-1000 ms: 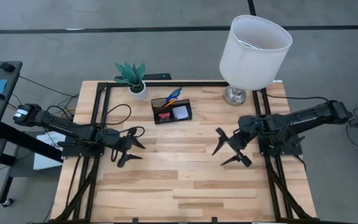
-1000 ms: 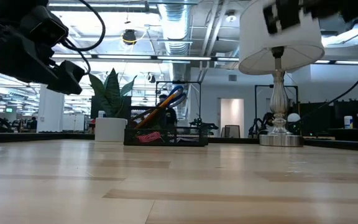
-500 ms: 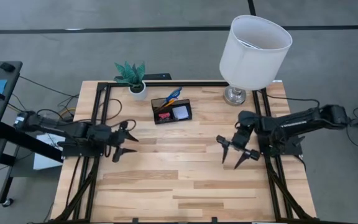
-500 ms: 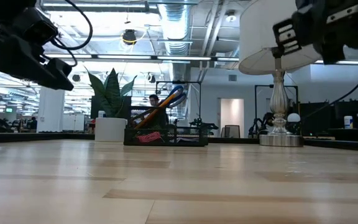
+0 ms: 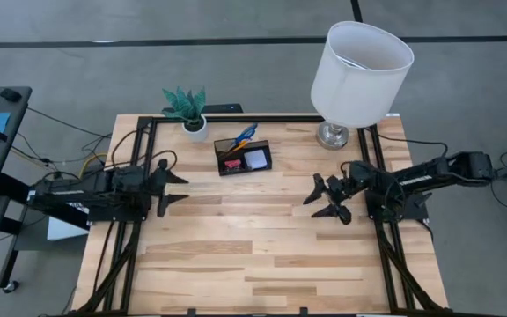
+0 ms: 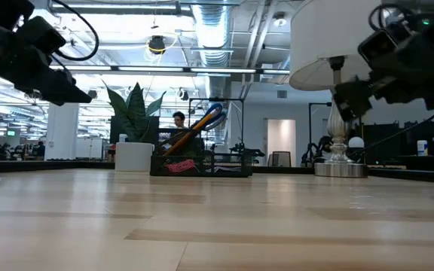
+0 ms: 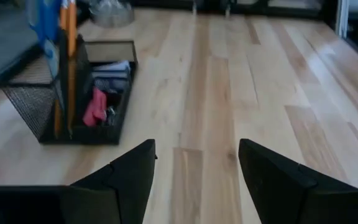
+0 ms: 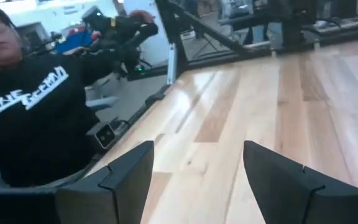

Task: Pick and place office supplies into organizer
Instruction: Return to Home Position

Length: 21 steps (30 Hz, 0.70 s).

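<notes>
Both arms had drawn back over the last second. The left gripper [image 5: 167,187] had slid away from mid-table toward its own edge. The right gripper [image 5: 322,199] had retreated toward the lamp [image 5: 359,66] side and lowered. Nothing travelled with either one: the left wrist view showed the left claw spread wide with only bare wood between its fingers, and the right claw in its own view was just as wide and just as empty.

The black organizer [image 5: 243,157] sat at the far side of the table [image 5: 236,255], just beside the white plant pot [image 5: 195,128] and well apart from both grippers. It looked well stocked. Orange pencils [image 7: 64,62] stood in the taller section, blue scissors handles [image 5: 246,134] poked out above it, and a pink eraser [image 7: 95,106] and the pale note pad [image 5: 255,158] lay in the lower tray.

No loose supplies showed anywhere on the wood — so by my read the sorting was finished and this retreat was the closing move. A person in a black sweatshirt [image 8: 30,118] showed beyond the table edge, clear of the arms.
</notes>
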### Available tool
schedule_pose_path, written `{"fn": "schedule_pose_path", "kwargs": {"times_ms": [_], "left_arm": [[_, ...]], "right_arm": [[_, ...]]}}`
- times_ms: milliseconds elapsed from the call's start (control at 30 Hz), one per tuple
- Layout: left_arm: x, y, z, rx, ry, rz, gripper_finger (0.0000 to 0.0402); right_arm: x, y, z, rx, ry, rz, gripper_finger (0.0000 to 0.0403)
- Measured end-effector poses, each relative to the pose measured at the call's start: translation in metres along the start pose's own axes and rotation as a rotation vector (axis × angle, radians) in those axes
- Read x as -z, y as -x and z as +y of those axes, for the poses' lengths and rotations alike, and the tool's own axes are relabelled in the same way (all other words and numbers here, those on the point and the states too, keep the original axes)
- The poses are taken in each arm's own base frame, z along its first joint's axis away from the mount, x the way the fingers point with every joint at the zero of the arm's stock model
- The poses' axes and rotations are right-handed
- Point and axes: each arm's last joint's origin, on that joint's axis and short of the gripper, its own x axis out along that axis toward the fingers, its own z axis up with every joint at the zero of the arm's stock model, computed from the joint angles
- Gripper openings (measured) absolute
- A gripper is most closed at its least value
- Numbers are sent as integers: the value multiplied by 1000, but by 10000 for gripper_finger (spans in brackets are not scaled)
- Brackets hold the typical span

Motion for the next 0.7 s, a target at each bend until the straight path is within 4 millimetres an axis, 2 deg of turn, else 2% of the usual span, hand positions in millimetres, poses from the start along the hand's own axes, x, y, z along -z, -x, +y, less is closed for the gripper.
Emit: {"fn": "schedule_pose_path", "kwargs": {"times_ms": [133, 367, 567, 700], "left_arm": [[11, -4, 1, 0, -4, -56, 223], [6, -1, -4, 29, -30, -160, 223], [5, -1, -7, 58, -44, -188, 223], [5, -1, -7, 64, -34, -186, 223]], "right_arm": [[12, 7, 2, 55, -45, -18, 240], [17, 8, -3, 203, -105, -2, 240], [28, 10, -8, 344, -162, 86, 240], [29, 10, -8, 362, -163, 86, 240]]}}
